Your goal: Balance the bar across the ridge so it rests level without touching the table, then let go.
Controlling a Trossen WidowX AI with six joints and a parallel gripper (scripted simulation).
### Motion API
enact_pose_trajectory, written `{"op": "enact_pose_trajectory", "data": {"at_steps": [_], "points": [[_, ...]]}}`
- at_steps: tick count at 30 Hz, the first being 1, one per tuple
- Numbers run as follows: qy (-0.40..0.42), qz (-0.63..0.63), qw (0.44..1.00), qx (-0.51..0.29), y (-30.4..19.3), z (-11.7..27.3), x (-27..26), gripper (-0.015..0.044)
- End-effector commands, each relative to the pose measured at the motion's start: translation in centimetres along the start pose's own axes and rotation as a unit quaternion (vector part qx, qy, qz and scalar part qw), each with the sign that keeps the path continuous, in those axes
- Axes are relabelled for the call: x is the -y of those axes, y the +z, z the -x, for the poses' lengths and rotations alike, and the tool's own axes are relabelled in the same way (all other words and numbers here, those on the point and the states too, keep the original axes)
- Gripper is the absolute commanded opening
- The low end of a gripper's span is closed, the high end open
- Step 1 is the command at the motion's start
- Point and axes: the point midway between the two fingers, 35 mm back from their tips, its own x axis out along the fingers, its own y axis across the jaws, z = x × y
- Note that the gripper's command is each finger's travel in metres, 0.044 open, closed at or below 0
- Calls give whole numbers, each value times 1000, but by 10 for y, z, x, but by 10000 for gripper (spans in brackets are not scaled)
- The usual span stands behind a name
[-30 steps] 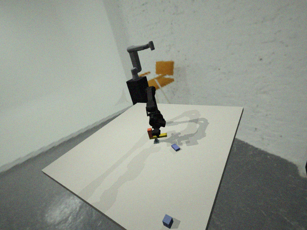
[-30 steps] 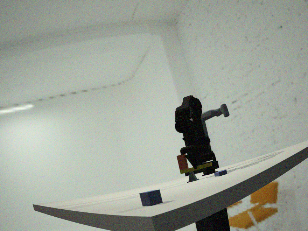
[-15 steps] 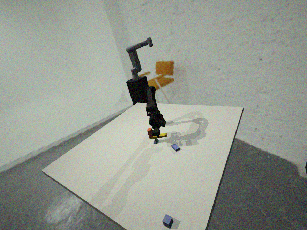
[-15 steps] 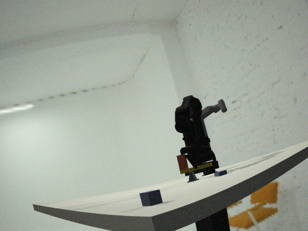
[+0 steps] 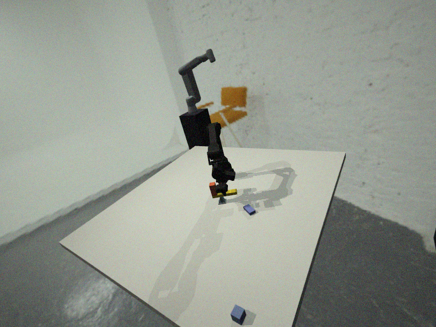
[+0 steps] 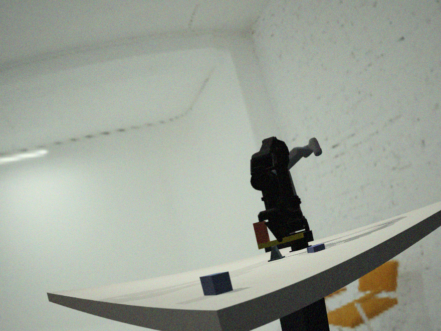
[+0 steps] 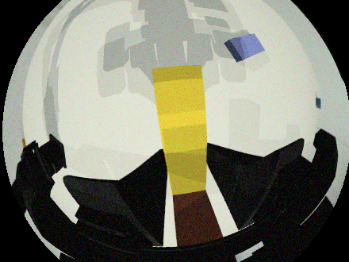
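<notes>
The yellow bar (image 5: 231, 191) (image 6: 294, 237) (image 7: 182, 135) has a red-orange block (image 5: 212, 189) (image 6: 261, 232) (image 7: 197, 218) standing on one end. My gripper (image 7: 184, 151) is shut on the bar, with a black finger on each side; it also shows from outside in the top view (image 5: 221, 193) and the exterior view (image 6: 281, 239). The small grey ridge (image 5: 221, 200) (image 6: 275, 254) stands on the table under the bar, nearer the block end. The bar is above the table and at or just over the ridge top; exact contact is too small to tell. The wrist view does not show the ridge.
A flat blue block (image 5: 249, 209) (image 6: 315, 247) (image 7: 247, 47) lies on the table (image 5: 140, 225) (image 6: 142, 295) near the bar's free end. A blue cube (image 5: 238, 314) (image 6: 216, 283) sits near a table corner. A grey arm (image 5: 190, 84) on a black pedestal (image 5: 195, 128) stands behind the table.
</notes>
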Motion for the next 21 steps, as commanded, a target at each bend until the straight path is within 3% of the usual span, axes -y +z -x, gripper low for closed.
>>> {"op": "enact_pose_trajectory", "data": {"at_steps": [1, 3, 21], "points": [[0, 0, 1000, 0, 0, 0, 0, 131], [0, 0, 1000, 0, 0, 0, 0, 167], [0, 0, 1000, 0, 0, 0, 0, 168]]}}
